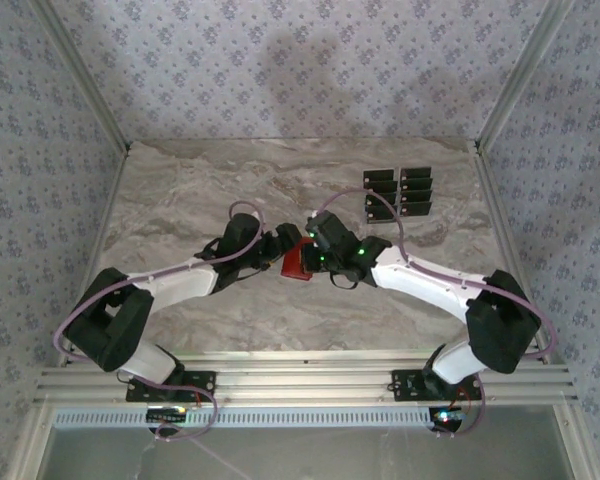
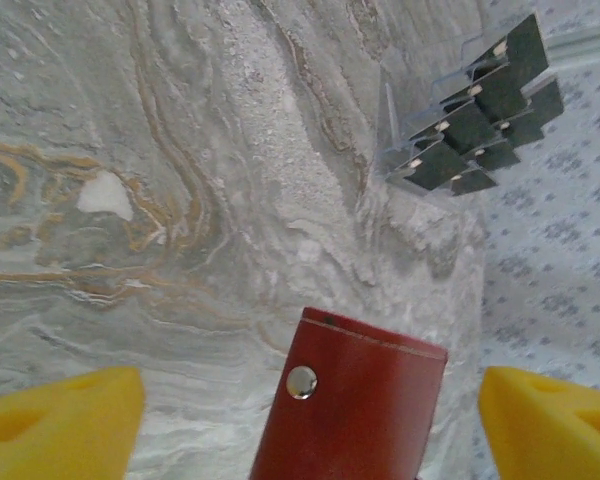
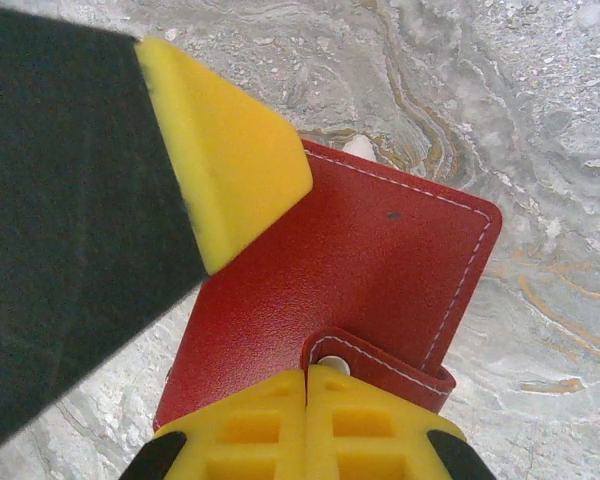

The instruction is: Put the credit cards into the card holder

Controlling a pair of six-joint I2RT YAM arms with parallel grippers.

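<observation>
The card holder [image 1: 298,263], a red folded wallet, is at mid-table between both grippers. My right gripper [image 3: 308,385] is shut, its yellow fingertips pressed together at the snap tab [image 3: 390,362], gripping the card holder [image 3: 380,260] there. My left gripper [image 2: 305,425] is open. Its yellow fingers [image 2: 60,420] stand on either side of the card holder [image 2: 355,410] with a gap on each side. One left finger pad [image 3: 225,150] reaches over the wallet's corner. The credit cards [image 1: 398,192], several black ones, lie in two columns at the back right, apart from both grippers.
The marble table [image 1: 200,190] is walled by patterned panels behind and at both sides. The credit cards [image 2: 480,110] sit close to the right wall. Metal rails [image 1: 300,385] run along the near edge by the arm bases.
</observation>
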